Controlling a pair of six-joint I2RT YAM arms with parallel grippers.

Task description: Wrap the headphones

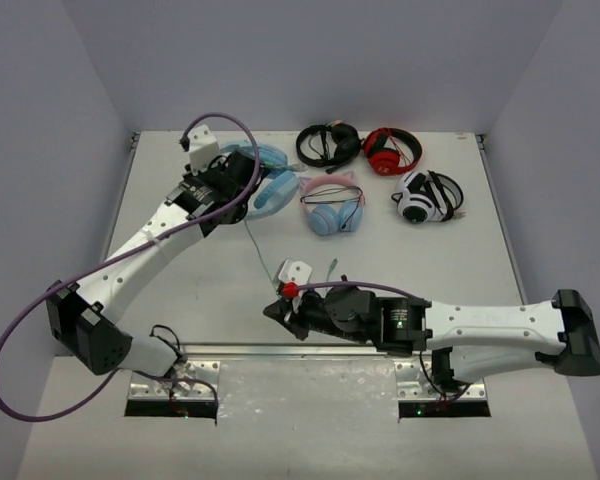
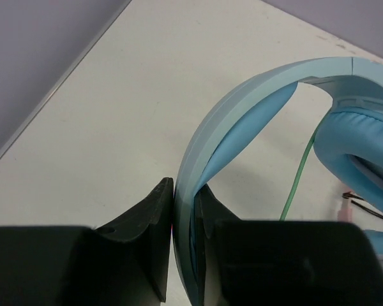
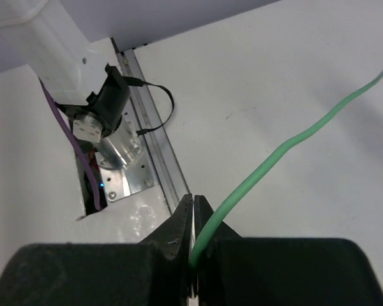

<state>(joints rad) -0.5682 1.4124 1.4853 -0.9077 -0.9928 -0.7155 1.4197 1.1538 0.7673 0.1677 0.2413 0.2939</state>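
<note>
My left tool [image 2: 182, 192] is pressed together on the wide blue headband of the headphones [image 2: 262, 86], one finger on each face of the band. The headphones hang well above the tabletop [image 1: 180, 290], just to the left of the pink-and-blue cat-ear pair [image 1: 332, 208]. My right tool [image 3: 193, 201] sits well apart from that pair, on the near side, with its fingers pinched on the thin pale green cable [image 3: 277, 150]. The cable runs from there back above the bare surface toward the cups.

I see three risks. The cable is thin and smooth, and I hold it only at the very tips, so a quick sweep could pull it through or out of my right tool. If I draw it taut before I start winding, the pull goes straight to the headband. My left hold there is narrow, so the band could twist or slide free and the cups would drop. A wide loop could also catch the cat-ear pair, which lies close enough to be snagged or knocked. I judge that slack, short arcs are safest.
</note>
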